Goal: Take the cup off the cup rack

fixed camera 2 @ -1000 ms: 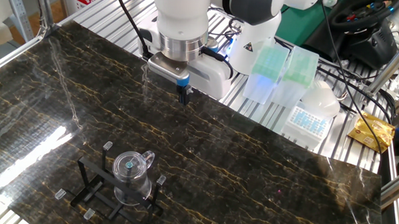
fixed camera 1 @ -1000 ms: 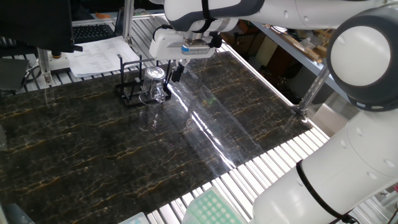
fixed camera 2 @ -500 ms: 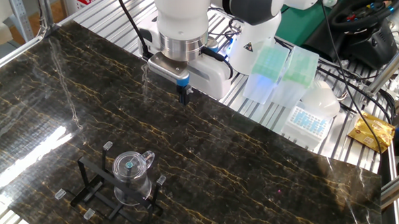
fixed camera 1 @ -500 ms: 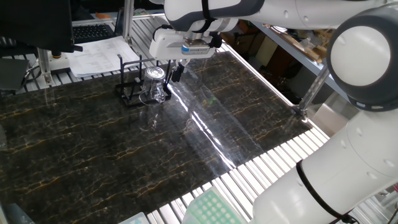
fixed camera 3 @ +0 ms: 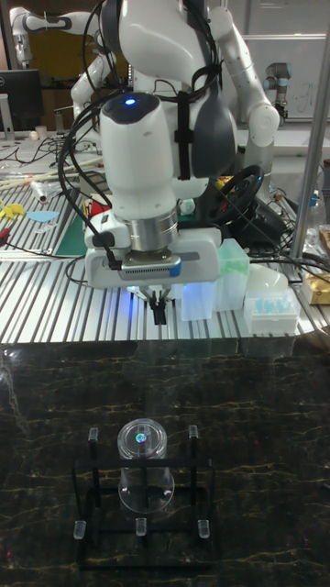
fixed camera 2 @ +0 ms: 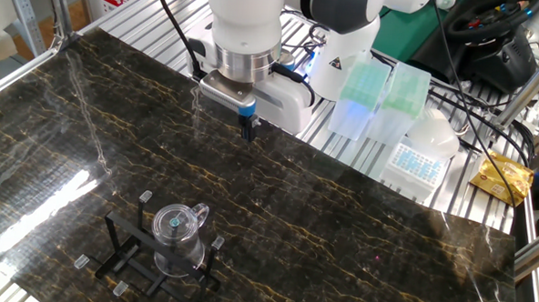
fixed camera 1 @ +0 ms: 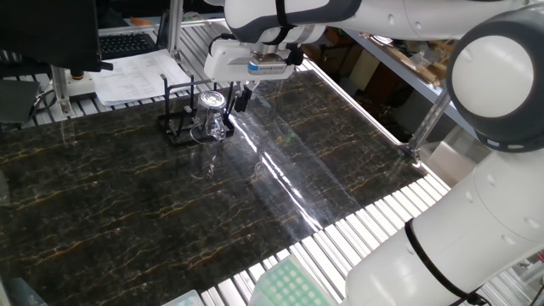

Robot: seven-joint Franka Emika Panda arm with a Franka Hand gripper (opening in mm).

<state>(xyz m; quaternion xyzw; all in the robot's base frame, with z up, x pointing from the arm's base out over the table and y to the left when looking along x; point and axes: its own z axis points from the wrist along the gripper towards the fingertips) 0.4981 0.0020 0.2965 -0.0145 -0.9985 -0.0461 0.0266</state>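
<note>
The clear glass cup (fixed camera 1: 212,115) (fixed camera 2: 178,239) (fixed camera 3: 143,466) sits on the black wire cup rack (fixed camera 1: 173,128) (fixed camera 2: 118,245) (fixed camera 3: 92,500), over one of the pegs, with its small handle to one side. My gripper (fixed camera 1: 240,99) (fixed camera 2: 249,127) (fixed camera 3: 158,310) hangs above the dark marble table, apart from the cup and between the rack and the robot base. Its two fingers point down, pressed together, with nothing between them. In the one fixed view the fingertips are just right of the cup; in the other fixed view they are well behind it.
A stack of papers (fixed camera 1: 136,75) and a metal post (fixed camera 1: 59,92) stand behind the rack. Green tip boxes (fixed camera 2: 364,93) (fixed camera 2: 406,91), a white tip box (fixed camera 2: 417,163) and a yellow packet (fixed camera 2: 502,176) lie on the slatted bench by the robot base.
</note>
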